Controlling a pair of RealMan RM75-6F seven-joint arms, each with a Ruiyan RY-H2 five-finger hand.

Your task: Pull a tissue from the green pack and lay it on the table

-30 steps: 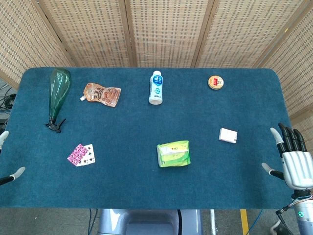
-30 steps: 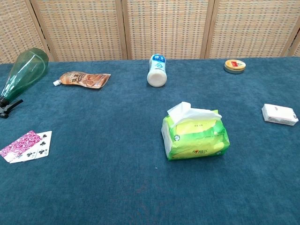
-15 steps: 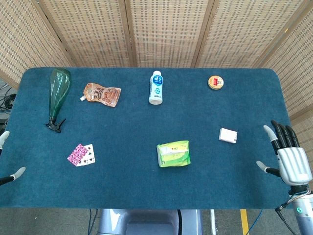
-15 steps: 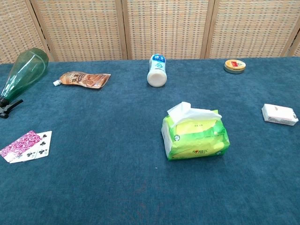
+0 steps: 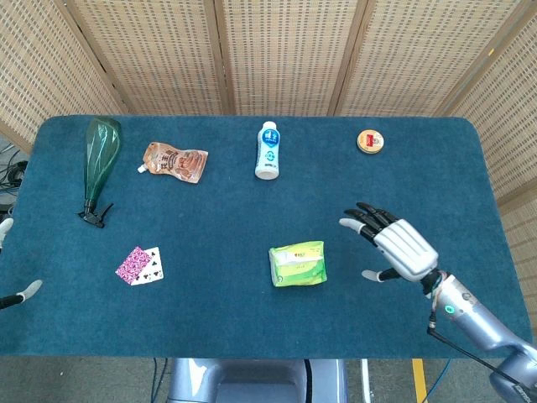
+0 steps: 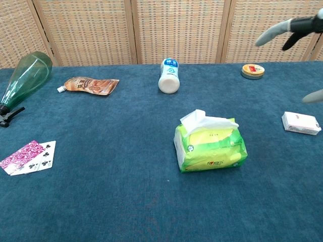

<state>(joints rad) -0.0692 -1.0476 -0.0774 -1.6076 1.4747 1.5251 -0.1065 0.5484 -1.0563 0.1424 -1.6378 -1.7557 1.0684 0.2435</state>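
Note:
The green tissue pack lies near the table's front middle, and in the chest view the pack shows a white tissue sticking up from its top left. My right hand hovers open, fingers spread, just to the right of the pack and above the table. In the chest view only its fingertips show at the upper right edge. My left hand barely shows at the left edge of the head view, only finger ends visible.
A small white box lies right of the pack, under my right hand in the head view. A white bottle, an orange tin, a brown pouch, a green spray bottle and playing cards lie around the blue table.
My right hand has swung in from the table's right edge to over the table, beside the tissue pack, covering the white box in the head view. The left hand barely shifted.

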